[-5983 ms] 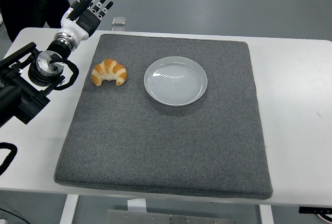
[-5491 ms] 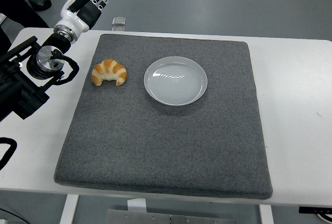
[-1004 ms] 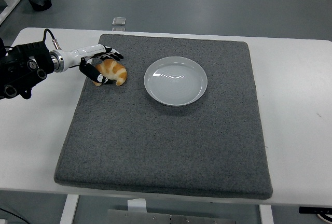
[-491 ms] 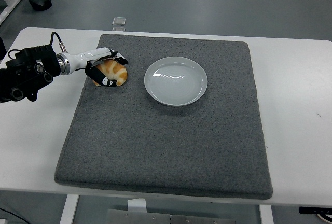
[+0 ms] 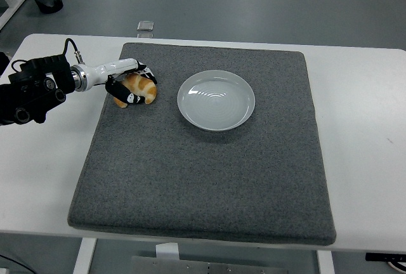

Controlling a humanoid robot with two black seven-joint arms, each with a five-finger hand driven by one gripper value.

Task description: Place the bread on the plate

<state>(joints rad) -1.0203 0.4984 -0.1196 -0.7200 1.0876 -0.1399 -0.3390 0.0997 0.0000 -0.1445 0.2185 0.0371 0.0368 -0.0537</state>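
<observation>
Left hand closing on the croissant

The bread lies near the grey mat's far-left corner, left of the empty white plate, with the fingers wrapped around it. It is probably light, soft and flaky, so a gentle hold across its thick middle suits it best.

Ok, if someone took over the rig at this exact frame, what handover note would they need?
Left hand: fingers closed around the croissant, which sits on the grey mat at its far left, not clearly lifted.
Right hand: out of view.
Plate: empty, on the mat to the right of the croissant, apart from it.
Done: reach and grasp.
Left: lift the croissant, carry it right, set it on the plate, release.
</observation>
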